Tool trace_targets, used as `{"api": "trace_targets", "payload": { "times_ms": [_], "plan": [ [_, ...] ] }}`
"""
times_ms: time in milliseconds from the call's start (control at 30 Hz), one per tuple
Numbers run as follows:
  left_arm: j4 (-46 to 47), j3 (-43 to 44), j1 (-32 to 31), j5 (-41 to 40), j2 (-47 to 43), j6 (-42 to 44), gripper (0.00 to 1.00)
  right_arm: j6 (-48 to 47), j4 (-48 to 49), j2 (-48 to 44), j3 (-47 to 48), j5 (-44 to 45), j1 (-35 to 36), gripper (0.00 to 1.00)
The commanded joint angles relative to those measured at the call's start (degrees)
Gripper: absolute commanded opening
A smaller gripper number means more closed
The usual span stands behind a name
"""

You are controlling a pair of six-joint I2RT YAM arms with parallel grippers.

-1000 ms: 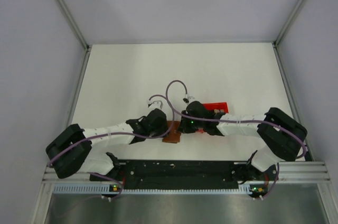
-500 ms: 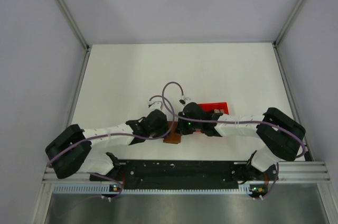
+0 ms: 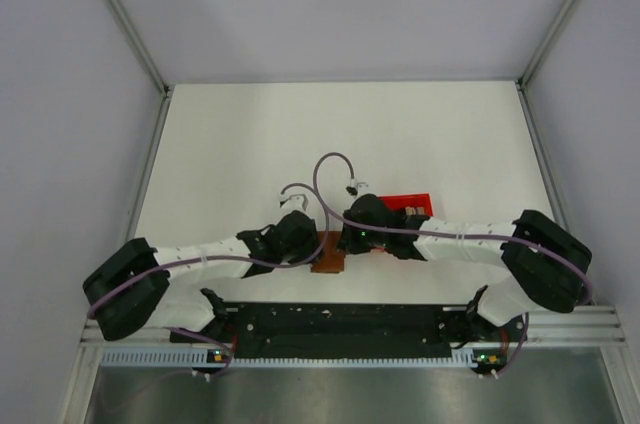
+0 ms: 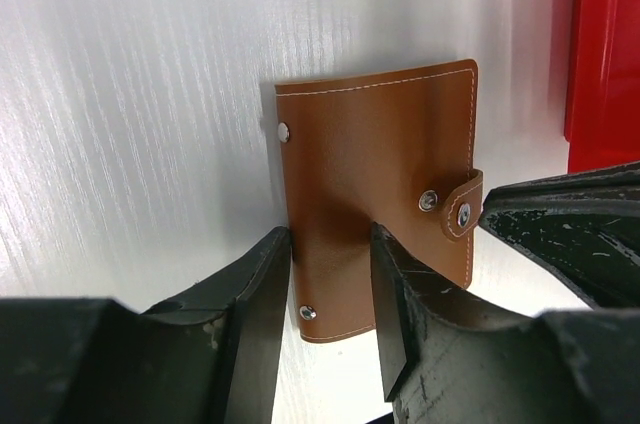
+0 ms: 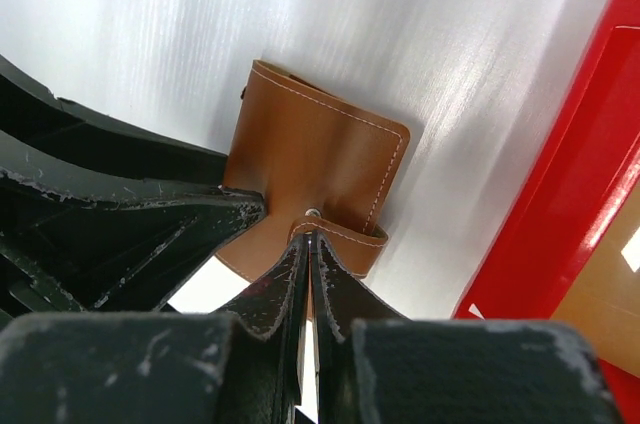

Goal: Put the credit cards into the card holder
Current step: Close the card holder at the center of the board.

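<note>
The brown card holder [image 4: 380, 144] lies closed and flat on the white table, near the front middle [image 3: 326, 254]. My left gripper [image 4: 330, 244] is open. One finger is beside the holder's spine edge and the other rests on its cover. My right gripper [image 5: 312, 236] is shut on the holder's snap strap [image 5: 345, 236], which curls up from the cover. Its fingers [image 4: 570, 214] show at the right of the left wrist view. A tan flat piece [image 5: 610, 284] lies in the red box; I cannot tell whether it is one of the credit cards.
A red plastic open box [image 3: 410, 201] stands just right of the card holder, close behind my right gripper, with its wall [image 5: 560, 194] a short gap from the holder. The enclosure's walls ring the table. The black arm-base rail [image 3: 340, 322] runs along the near edge.
Both grippers stay at the card holder. The right arm's elbow has shifted slightly to the right, and its cable loop has moved a little.
</note>
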Motion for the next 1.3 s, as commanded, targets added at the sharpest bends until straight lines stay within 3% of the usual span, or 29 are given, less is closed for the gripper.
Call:
{"api": "trace_targets", "payload": {
  "times_ms": [0, 400, 667, 933, 1267],
  "plan": [
    [-9.44, -3.2, -1.08, 1.54, 1.37, -0.19, 0.44, 0.92, -0.03, -1.94, -0.63, 1.56, 1.21, 0.02],
    [-9.44, -3.73, -2.23, 1.72, 1.37, -0.63, 0.44, 1.28, -1.69, 0.17, 0.51, 2.78, 2.18, 0.02],
    [-10.06, -2.68, -2.31, 1.1, 1.37, -0.19, 0.46, 1.36, -1.79, -3.43, -0.72, 5.51, 2.09, 0.02],
    [-10.06, -1.62, -2.31, 0.93, 1.46, 0.33, 0.5, 1.28, -1.53, -0.01, 0.51, 4.99, 2.18, 0.02],
    [-9.45, -1.97, -2.31, 1.45, 2.25, 1.65, 0.44, 1.36, -0.65, 2.02, 1.74, 3.84, 2.09, 0.02]
  ]
}}
